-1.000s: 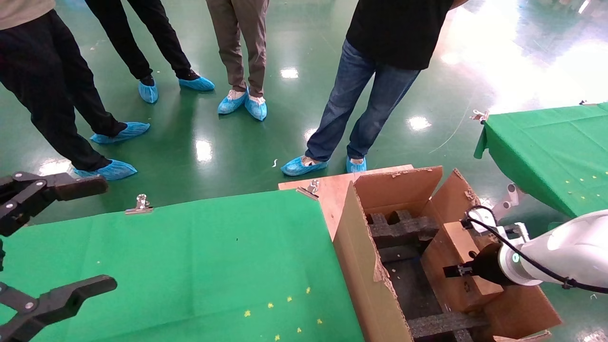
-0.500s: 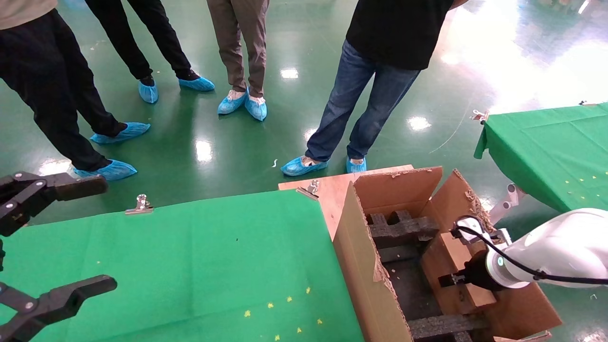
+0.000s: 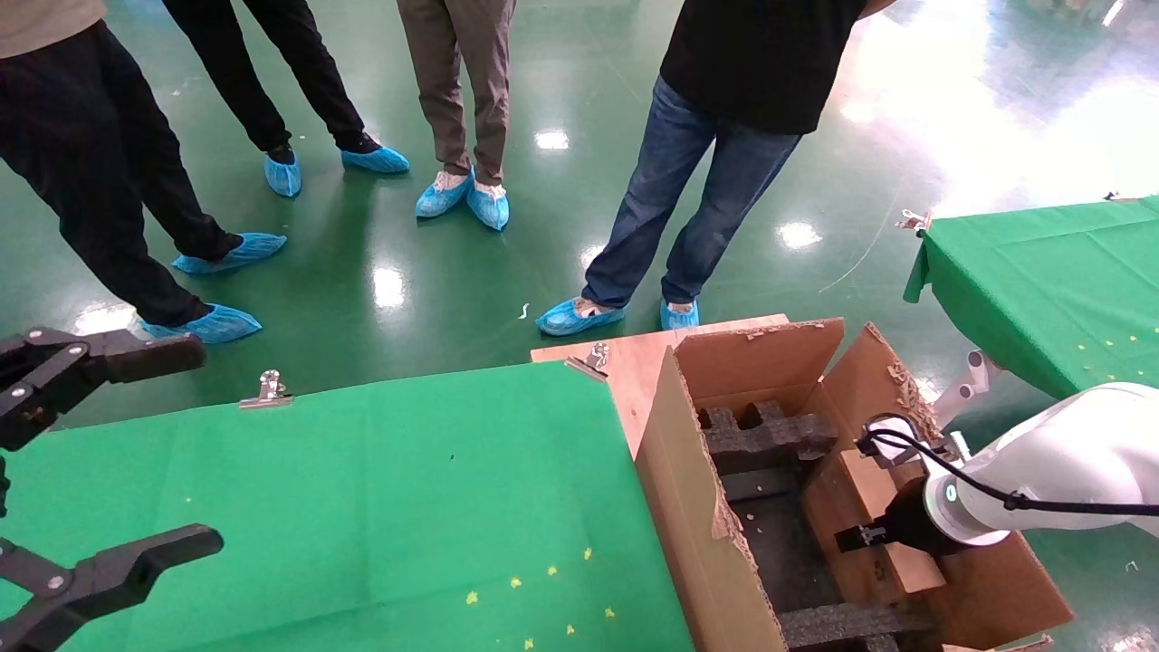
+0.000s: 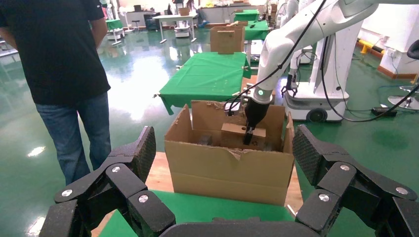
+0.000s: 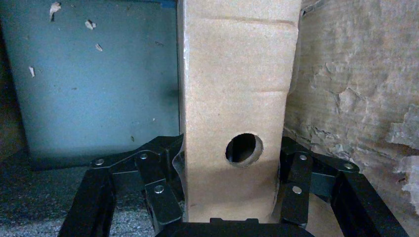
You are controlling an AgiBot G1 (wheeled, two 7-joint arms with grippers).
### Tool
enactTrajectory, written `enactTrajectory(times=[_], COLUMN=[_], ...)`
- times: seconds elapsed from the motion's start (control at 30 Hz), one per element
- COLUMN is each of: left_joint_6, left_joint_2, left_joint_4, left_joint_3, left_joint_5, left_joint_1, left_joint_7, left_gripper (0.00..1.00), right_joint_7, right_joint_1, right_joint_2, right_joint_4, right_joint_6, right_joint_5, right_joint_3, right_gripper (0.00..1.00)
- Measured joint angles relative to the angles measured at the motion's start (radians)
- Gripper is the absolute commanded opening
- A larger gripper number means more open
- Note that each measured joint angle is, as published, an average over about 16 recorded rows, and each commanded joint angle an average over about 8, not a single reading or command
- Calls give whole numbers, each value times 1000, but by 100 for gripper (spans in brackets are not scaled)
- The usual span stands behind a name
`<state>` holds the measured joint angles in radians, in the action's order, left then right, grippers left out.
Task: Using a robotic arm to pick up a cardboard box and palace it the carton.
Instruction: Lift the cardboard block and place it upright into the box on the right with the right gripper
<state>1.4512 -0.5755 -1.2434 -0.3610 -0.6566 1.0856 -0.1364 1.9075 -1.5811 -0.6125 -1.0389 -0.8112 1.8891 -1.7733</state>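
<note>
My right gripper (image 3: 856, 537), on the white robotic arm (image 3: 1059, 471), is shut on the slim brown cardboard box (image 3: 860, 493). It holds the box on edge inside the large carton (image 3: 688, 489), close to the carton's right wall. In the right wrist view the box (image 5: 237, 89) with its round hole sits between the black fingers (image 5: 158, 190). The left wrist view shows the carton (image 4: 227, 165) with the arm (image 4: 291, 37) reaching into it. My left gripper (image 3: 90, 462) is open and empty over the green table's left edge.
Black foam inserts (image 3: 765, 435) line the carton's floor. The carton stands on a wooden board (image 3: 625, 362) beside the green table (image 3: 362, 507). Several people in blue shoe covers (image 3: 579, 315) stand beyond it. Another green table (image 3: 1050, 290) is at the right.
My right gripper has lowered the cardboard box deeper into the carton and a little to the left. The left gripper has not moved.
</note>
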Motion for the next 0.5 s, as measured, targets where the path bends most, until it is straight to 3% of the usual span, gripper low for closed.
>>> enactTrajectory(times=[0.5], left_joint_6=[0], left_joint_2=[0], left_joint_4=[0], left_joint_3=[0], left_joint_5=[0], left_joint_1=[0], left_joint_7=[0], left_gripper=[100], right_joint_7=[9], right_joint_1=[-12], right_joint_2=[-3], right_joint_4=[7], right_joint_6=[2], right_joint_5=[5], right_joint_3=[6], right_gripper=[100])
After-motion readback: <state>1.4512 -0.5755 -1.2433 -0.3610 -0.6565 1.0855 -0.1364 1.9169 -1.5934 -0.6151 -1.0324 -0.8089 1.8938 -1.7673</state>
